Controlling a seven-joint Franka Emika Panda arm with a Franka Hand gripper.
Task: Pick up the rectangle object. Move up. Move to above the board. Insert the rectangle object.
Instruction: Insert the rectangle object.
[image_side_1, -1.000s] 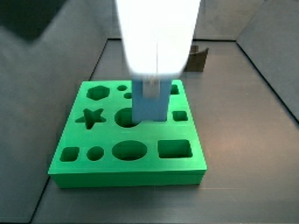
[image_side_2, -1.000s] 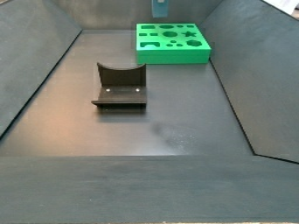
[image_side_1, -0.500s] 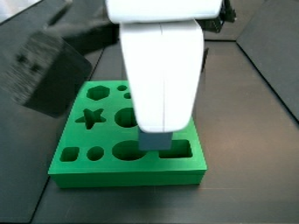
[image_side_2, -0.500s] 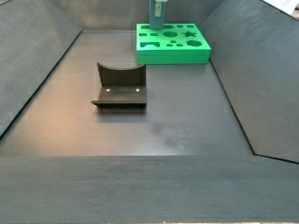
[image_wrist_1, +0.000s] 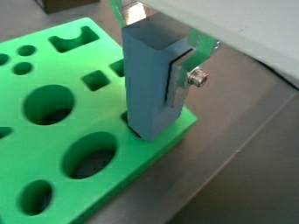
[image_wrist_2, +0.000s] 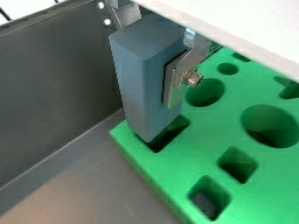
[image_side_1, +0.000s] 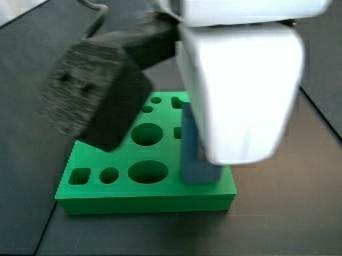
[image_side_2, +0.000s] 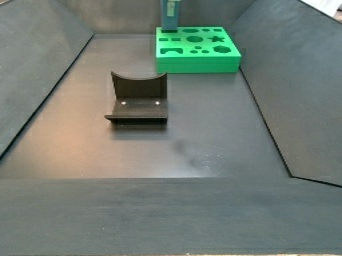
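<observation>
The rectangle object, a slim blue-grey block, stands upright between the silver finger plates of my gripper. The gripper is shut on it. Its lower end hovers just above a rectangular hole at a corner of the bright green board. Both wrist views show this; it is seen again with the block, the gripper and the board. In a side view the block is at the board's near right corner, half hidden by the white gripper body. In a side view the block rises over the board.
The dark fixture with a curved notch stands on the grey floor, in front of the board. Sloping grey walls enclose the floor on both sides. The board carries star, hexagon, round and square holes.
The gripper has carried the block from the middle of the board to the corner rectangular hole and lowered it, so its lower end is now just above that hole.
</observation>
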